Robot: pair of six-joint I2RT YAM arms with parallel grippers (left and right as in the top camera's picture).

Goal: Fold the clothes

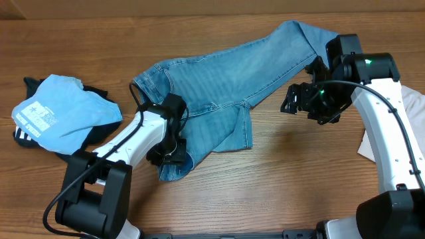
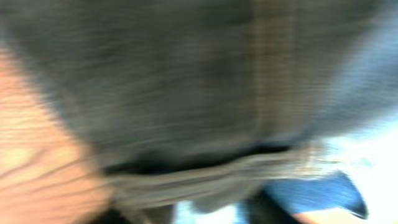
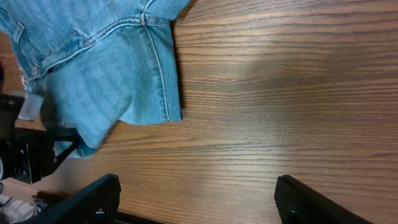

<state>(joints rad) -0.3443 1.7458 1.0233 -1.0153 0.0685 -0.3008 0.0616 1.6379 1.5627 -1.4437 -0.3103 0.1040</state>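
Across the wooden table [image 1: 292,172] the light-blue jeans [image 1: 219,79] take up most of the middle. They lie flat but rumpled, with one leg running up toward the far right corner and a shorter flap of denim hanging down toward the near edge at the centre.

The right arm [image 1: 388,146] rises from the near right corner and bends over the table just beside the end of that long leg. The left arm [image 1: 126,143] reaches in from the near left, with its wrist over the lower edge of the jeans.

Well to the left lies the sky-blue shirt [image 1: 63,113], crumpled, with its white print showing. It sits on top of the black garment [image 1: 106,129], which peeks out around its edges. A cream-white garment [image 1: 416,103] shows at the right border, partly hidden behind the right arm.

The right gripper [image 3: 197,186] hovers over bare wood with its fingers [image 3: 93,199] spread wide and nothing between them. The jeans [image 3: 106,74] lie off to one side of it.

The left gripper [image 1: 169,156] is down at the denim's lower hem. Its own camera shows mostly blurred denim [image 2: 186,74] pressed close, but its fingers are about half open, though I cannot tell whether they are moving.
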